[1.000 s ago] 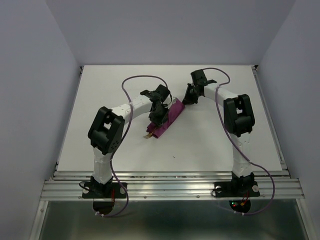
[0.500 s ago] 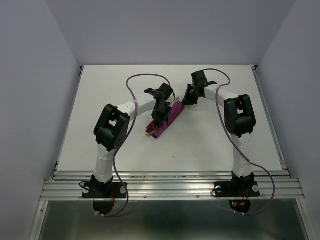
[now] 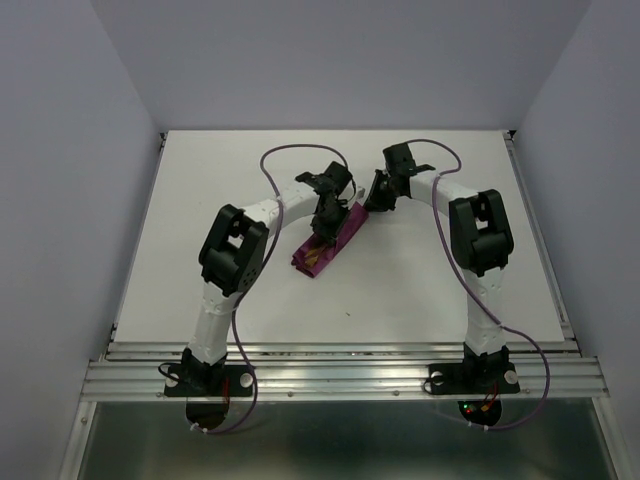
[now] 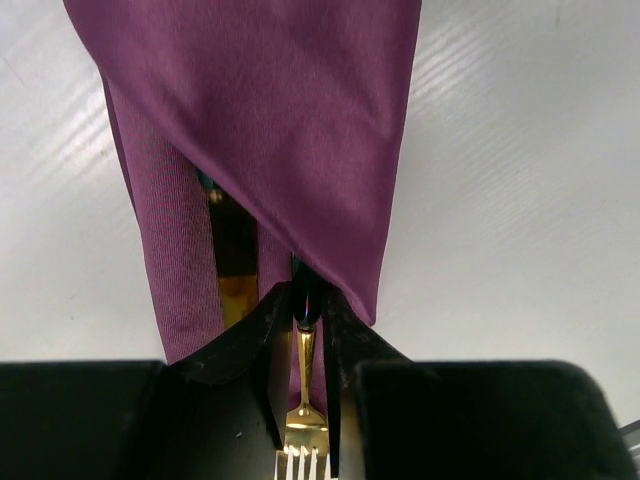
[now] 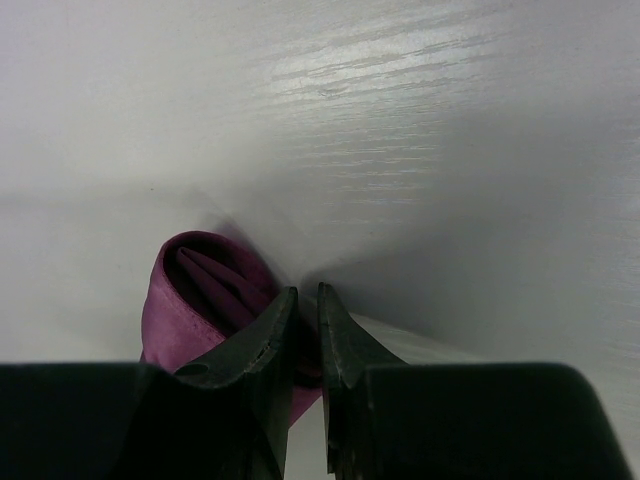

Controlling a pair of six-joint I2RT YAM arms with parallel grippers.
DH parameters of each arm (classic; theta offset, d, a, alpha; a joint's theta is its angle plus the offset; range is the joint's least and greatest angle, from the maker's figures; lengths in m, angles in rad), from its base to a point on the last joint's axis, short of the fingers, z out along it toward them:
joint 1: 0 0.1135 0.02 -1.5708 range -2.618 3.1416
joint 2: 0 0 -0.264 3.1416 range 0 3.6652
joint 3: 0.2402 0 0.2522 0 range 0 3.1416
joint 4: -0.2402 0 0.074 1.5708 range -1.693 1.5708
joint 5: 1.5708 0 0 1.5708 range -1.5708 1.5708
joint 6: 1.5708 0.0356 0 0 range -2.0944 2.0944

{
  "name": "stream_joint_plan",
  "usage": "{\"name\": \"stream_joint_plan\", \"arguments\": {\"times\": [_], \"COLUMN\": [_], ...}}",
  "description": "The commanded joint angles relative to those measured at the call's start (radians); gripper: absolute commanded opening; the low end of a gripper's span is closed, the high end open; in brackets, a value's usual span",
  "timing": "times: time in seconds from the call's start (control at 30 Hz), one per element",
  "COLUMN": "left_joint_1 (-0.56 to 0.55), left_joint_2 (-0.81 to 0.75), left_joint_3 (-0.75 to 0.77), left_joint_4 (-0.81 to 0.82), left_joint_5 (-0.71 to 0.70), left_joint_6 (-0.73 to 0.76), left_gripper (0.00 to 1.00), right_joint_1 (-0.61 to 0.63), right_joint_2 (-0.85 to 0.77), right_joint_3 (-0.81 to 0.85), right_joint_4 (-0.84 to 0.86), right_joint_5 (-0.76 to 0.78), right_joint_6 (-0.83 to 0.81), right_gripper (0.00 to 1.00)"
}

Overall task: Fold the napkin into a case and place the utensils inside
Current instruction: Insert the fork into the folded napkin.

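Fork (image 4: 303, 400) half inside the case (image 4: 270, 120)
The left gripper (image 4: 305, 300) is clamped on the fork's neck; the right gripper (image 5: 305, 300) pinches the case's far end.

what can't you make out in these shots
Left wrist: the fork disappears handle-first under the case; the knife shows only a gold strip, the cloth covers the rest.
Right wrist: whether the right fingers pinch the case; they block its end.
Top external: fork and knife too small to tell apart.
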Motion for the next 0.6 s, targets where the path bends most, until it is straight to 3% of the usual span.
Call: {"name": "stream_joint_plan", "arguments": {"times": [0.0,0.37,0.47,0.57], "left_joint_1": [-0.005,-0.005,-0.003,-0.005], "left_joint_2": [0.024,0.061,0.058,0.024], "left_joint_3": [0.085,0.135,0.132,0.109], "left_joint_4": [0.000,0.026,0.015,0.018], "left_joint_5": [0.024,-0.017,-0.025,-0.040], "left_joint_6": [0.012,-0.011,-0.013,-0.013], "left_gripper": [0.00,0.00,0.12,0.33], "right_joint_1": [0.015,0.024,0.024,0.024], "right_joint_2": [-0.018,-0.026,-0.029,-0.032], "right_joint_3": [-0.029,-0.055,-0.060,-0.060], "right_joint_4": [-0.046,-0.037,-0.035,-0.034], "right_joint_5": [0.012,0.007,0.006,0.009], "right_joint_6": [-0.012,-0.007,-0.007,-0.007], "right_gripper": [0.20,0.20,0.20,0.20]}}
